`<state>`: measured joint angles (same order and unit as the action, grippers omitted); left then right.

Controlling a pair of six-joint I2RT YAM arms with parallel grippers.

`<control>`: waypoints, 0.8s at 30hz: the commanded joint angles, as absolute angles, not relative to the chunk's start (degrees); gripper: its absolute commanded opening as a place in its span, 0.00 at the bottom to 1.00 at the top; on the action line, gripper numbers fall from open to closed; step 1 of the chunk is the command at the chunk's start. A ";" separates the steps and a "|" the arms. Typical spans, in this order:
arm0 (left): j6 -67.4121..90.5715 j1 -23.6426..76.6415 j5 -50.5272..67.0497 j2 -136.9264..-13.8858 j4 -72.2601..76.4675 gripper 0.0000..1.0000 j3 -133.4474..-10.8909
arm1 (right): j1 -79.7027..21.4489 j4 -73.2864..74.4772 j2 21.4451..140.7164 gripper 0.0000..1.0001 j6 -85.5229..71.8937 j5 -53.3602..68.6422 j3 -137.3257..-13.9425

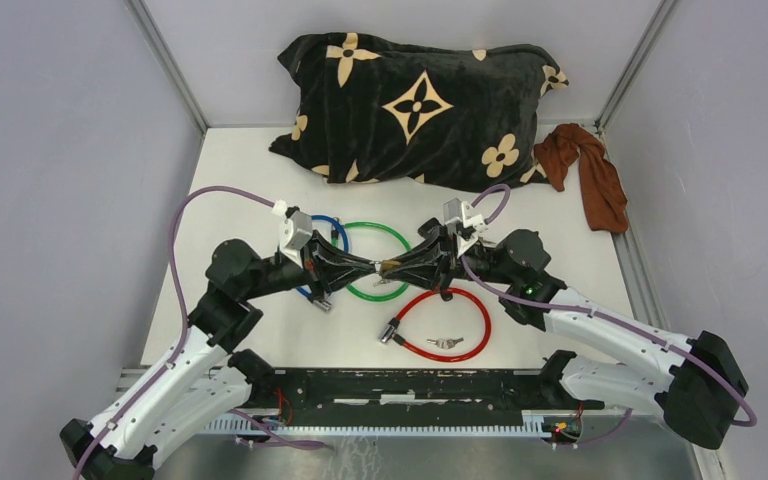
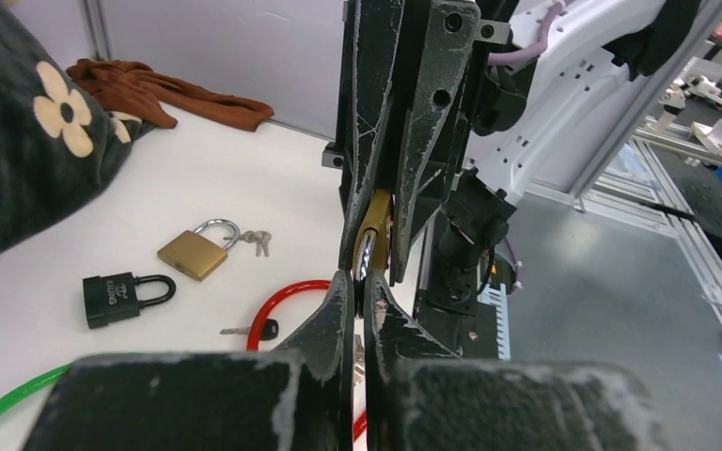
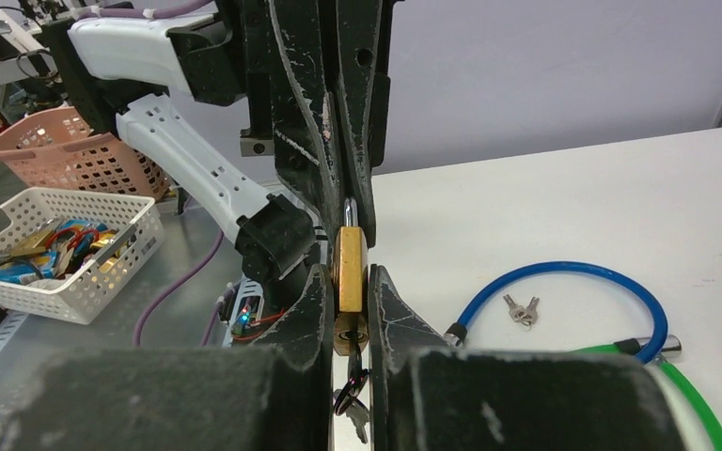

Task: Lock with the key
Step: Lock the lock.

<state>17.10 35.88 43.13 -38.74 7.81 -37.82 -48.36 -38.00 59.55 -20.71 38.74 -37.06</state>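
The brass padlock (image 3: 349, 268) is hanging in mid-air over the middle of the table (image 1: 250, 170), between the two arms, with its body clamped flat between the fingers of the right gripper (image 3: 350, 291). Its steel shackle (image 3: 349, 209) is pointing away from that gripper and running in between the pinched-together fingertips of the left gripper (image 2: 361, 282), which is squeezing it with no gap showing. A bunch of keys (image 3: 353, 402) is dangling from the keyhole end of the body, on the right gripper's side.

The step in hand appears to be the two-handed closing of the lock, one gripper steadying the body while the other is gripping the shackle. Whether the shackle is already seated cannot be told. The next move probably calls for pressing shackle and body together along one line, then freeing a gripper to turn the key.

Both forearms are reaching inward and roughly level, and the grippers are meeting tip to tip above the green cable lock (image 1: 375, 235).

Lying on the table around them are a blue cable lock (image 3: 573, 282), a red cable lock (image 1: 460, 320), a black padlock (image 2: 122, 296) and a second brass padlock (image 2: 196, 249). A patterned pillow (image 1: 420, 110) and a brown cloth (image 1: 590, 170) are lying at the far edge.
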 commanded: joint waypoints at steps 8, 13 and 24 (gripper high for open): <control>23.26 38.79 45.93 -40.90 12.02 0.02 -34.37 | -49.66 -44.95 62.09 0.00 -20.30 33.33 -39.83; 17.88 37.76 45.17 -38.81 5.89 0.17 -35.48 | -48.56 -34.74 58.99 0.00 -14.06 37.27 -41.91; 12.67 37.07 44.11 -37.94 0.46 0.02 -39.40 | -48.36 -24.61 57.47 0.05 -9.70 39.69 -43.48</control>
